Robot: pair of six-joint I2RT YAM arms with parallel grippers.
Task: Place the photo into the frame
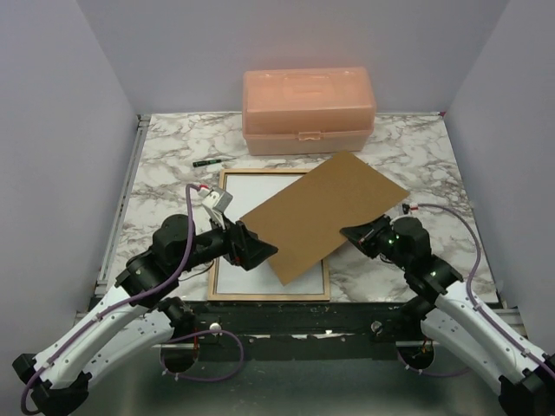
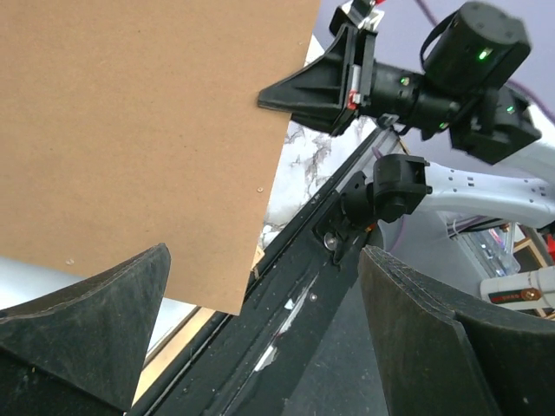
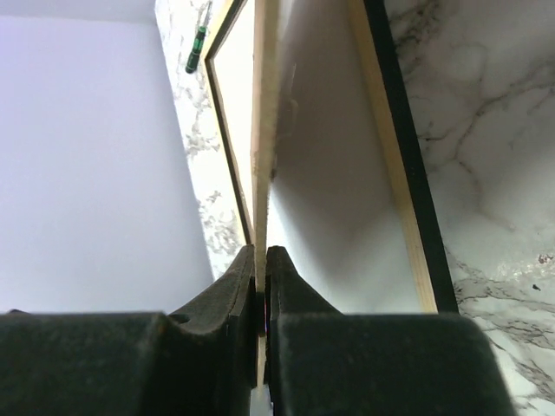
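In the middle of the table [image 1: 156, 173], the frame [image 1: 214, 243] is lying flat, light wood back up, white inside. The brown backing panel [image 1: 325, 208] is slanting over its right half. The right gripper [image 3: 260, 264] is pinching the panel's thin right edge, and both wrist views are showing this closely. The left gripper [image 1: 254, 247] is standing wide open. The left wrist view is showing the panel's near corner between its fingers. An orange box [image 1: 308, 108] and a pen [image 1: 206, 162] are lying farther away.

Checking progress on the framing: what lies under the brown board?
The frame lies beneath the brown board, a white surface showing inside it. Much of the frame's right side and whatever lies there are covered.
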